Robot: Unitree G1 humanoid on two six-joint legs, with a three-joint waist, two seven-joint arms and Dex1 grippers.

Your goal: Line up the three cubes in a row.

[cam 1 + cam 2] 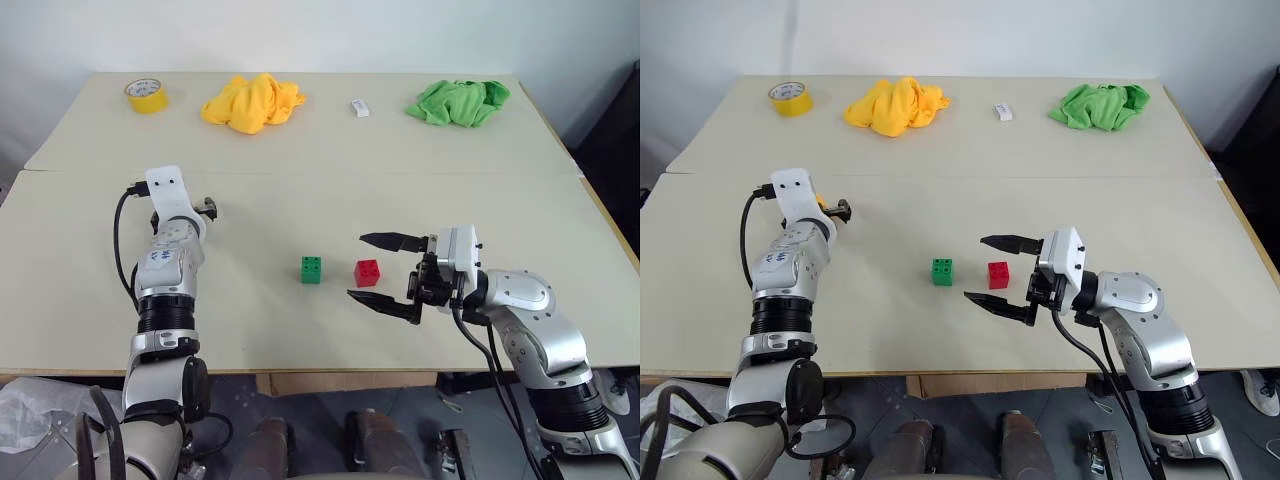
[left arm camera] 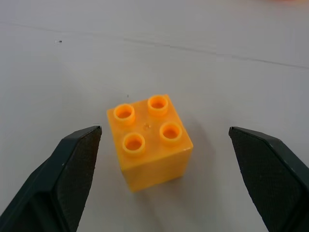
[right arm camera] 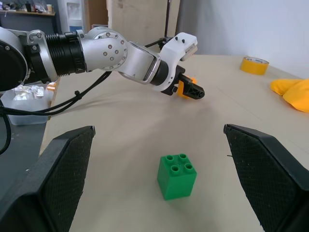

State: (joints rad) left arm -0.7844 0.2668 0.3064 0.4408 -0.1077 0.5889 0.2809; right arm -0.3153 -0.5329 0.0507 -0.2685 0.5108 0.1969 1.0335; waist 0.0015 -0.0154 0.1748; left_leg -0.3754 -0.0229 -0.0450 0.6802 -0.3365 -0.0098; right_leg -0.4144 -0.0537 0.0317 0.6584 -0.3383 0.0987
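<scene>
Green brick [image 1: 311, 269], red brick [image 1: 367, 272] side by side mid-counter [image 1: 300, 190]. I see orange brick [image 2: 149, 140] apart, between spread left jaws, ungripped. Right jaws spread, empty. Third placement pending.

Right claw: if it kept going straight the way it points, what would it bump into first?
Probably the left arm. It is over the table straight ahead of the open right claw. The red cube lies below the fingers, though depth is hard to judge.
</scene>
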